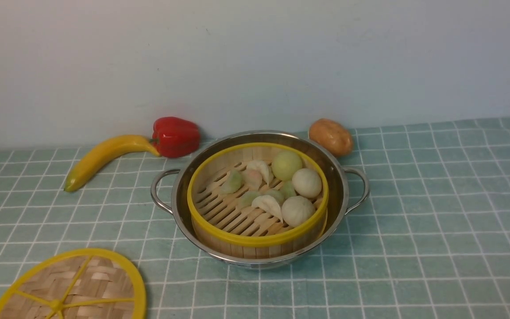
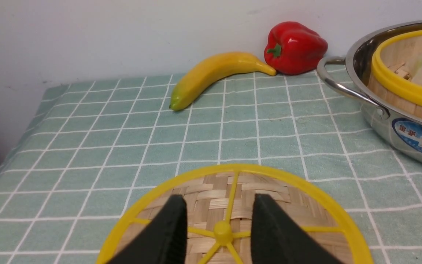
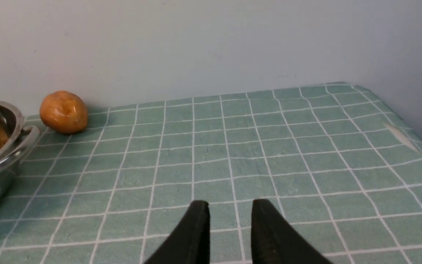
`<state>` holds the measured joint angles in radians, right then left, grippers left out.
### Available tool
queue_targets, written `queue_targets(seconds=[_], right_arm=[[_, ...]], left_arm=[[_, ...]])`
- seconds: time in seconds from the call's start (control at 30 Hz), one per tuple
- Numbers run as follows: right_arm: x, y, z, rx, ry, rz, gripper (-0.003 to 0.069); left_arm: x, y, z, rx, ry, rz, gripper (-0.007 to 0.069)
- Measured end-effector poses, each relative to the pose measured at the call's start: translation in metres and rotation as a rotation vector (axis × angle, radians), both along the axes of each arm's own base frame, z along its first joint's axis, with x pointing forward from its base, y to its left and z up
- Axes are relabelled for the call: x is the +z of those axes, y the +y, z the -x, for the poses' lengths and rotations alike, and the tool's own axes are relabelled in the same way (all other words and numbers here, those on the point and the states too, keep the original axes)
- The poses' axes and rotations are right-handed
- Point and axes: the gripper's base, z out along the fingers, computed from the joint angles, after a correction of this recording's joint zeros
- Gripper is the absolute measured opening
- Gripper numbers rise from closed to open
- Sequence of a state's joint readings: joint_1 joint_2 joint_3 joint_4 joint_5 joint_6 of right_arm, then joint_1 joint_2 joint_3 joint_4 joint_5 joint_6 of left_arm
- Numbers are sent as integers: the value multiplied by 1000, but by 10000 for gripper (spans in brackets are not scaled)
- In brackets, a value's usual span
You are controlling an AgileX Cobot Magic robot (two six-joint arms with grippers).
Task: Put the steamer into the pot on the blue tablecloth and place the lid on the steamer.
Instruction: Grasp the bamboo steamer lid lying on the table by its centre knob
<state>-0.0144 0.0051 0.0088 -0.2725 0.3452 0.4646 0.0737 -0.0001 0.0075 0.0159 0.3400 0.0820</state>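
The left end effector (image 2: 220, 200) is spread, jaws either side of the hub of the lid (image 2: 203, 190), pinching nothing. The right end effector (image 3: 230, 203) is spread too, over cloth (image 3: 269, 146). The steamer (image 1: 219, 212) sits in the pot (image 1: 337, 177). The lid lies on the cloth, nearer and left of the pot, apart from it.

The left gripper (image 2: 219, 198) holds its two black fingers (image 2: 170, 231) spread well apart with nothing clamped between them. They point roughly toward 12 o'clock, away from the robot, and tilt downward. The right gripper (image 3: 230, 202) points toward 12 o'clock as well. Its fingers (image 3: 196, 234) are parted by a narrower gap and hold nothing.
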Motion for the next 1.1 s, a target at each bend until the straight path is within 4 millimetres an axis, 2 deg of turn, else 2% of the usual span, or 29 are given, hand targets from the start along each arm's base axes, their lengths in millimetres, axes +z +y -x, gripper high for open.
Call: queue_targets(seconds=[0.47, 1.1], right_arm=[[-2, 8, 0, 117, 23, 138, 225], [-2, 8, 0, 100, 19, 36, 240]], left_arm=[[0, 0, 0, 0, 0, 0, 243], [0, 0, 0, 0, 0, 0, 243]])
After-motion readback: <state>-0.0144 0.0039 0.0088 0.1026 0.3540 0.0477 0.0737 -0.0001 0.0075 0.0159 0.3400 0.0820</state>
